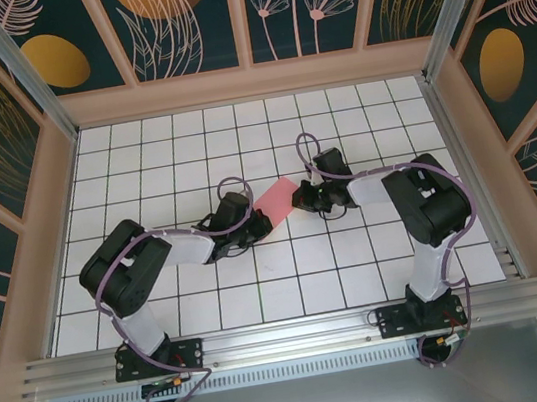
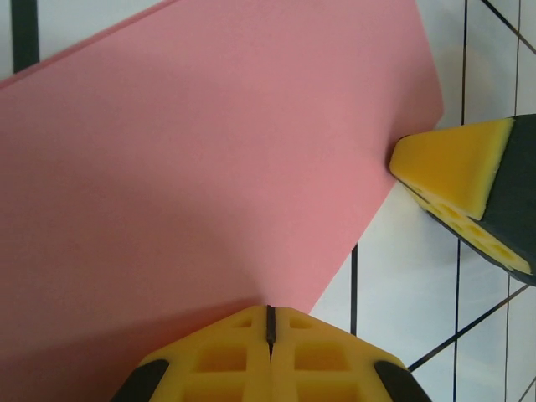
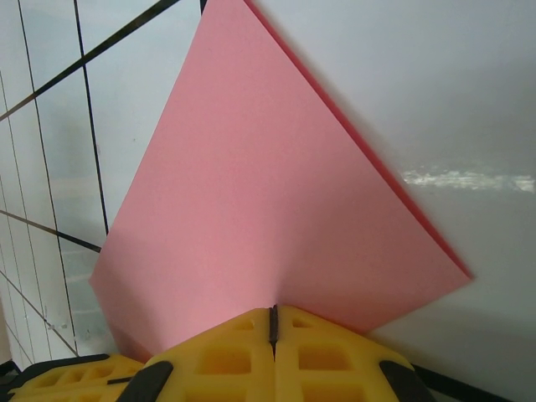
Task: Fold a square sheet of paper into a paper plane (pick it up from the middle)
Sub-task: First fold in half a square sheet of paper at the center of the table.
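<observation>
Pinching opposite edges of the paper mid-frame, the left end effector and right end effector hold it; nothing pointy yet, so most folding looks left.

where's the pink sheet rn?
Top view: the square sheet of paper sits at the middle of the table, between the left pincer on its left and the right pincer on its right, both shut on its edges.
</observation>
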You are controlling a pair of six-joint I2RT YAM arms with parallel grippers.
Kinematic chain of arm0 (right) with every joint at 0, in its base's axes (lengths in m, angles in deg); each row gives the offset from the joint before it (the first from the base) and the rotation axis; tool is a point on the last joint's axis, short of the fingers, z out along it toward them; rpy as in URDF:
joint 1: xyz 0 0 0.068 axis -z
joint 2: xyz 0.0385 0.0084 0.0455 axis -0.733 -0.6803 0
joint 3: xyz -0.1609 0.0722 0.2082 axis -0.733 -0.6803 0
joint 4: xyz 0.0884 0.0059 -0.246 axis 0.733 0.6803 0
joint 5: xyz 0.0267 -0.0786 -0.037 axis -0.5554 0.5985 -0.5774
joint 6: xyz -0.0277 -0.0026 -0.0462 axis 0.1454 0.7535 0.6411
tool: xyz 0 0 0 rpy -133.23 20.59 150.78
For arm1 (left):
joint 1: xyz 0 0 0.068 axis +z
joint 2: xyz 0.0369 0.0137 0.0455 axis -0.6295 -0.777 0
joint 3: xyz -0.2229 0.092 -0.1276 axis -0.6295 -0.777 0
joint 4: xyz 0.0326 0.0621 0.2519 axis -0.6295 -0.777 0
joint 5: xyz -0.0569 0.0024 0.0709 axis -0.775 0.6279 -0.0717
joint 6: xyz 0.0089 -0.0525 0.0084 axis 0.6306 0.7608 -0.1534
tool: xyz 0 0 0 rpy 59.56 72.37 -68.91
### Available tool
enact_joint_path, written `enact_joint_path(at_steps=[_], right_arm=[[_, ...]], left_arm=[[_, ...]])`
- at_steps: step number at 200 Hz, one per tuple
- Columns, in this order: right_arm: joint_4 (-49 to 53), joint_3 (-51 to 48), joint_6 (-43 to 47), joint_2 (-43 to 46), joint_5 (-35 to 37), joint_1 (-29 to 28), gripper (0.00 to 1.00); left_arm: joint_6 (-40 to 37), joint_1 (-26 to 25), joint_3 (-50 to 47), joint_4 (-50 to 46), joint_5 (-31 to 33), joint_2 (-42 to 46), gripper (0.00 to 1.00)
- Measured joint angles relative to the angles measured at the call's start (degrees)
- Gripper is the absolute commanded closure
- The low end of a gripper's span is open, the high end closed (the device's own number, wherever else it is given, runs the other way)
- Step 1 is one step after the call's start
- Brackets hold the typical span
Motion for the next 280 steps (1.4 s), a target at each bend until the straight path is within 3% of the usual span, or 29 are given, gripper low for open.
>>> enact_joint_path(at_steps=[136, 207, 280], right_arm=[[4.26, 3.32, 0.09, -1.90, -3.76, 4.00, 1.00], [7.96, 5.27, 2.12, -0.35, 2.10, 7.13, 1.00], [6.03, 1.51, 0.85, 2.82, 2.34, -0.17, 1.00]], left_arm=[[1.46, -0.02, 4.37, -6.69, 0.42, -1.31, 1.00], [1.46, 0.00, 5.22, -7.56, 0.00, -1.64, 0.98], [1.44, 0.00, 5.88, -8.76, -0.04, -1.70, 0.98]])
